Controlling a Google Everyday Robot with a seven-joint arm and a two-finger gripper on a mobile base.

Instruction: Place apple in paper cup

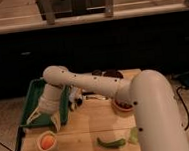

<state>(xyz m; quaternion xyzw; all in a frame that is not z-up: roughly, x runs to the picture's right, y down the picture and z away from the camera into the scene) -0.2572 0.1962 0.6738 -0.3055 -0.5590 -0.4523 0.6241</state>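
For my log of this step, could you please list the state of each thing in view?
apple: inside the paper cup.
paper cup: upright, holding the apple.
gripper: above the cup, holding nothing.
green tray: flat on the table, behind the gripper.
green pepper: lying on the table.
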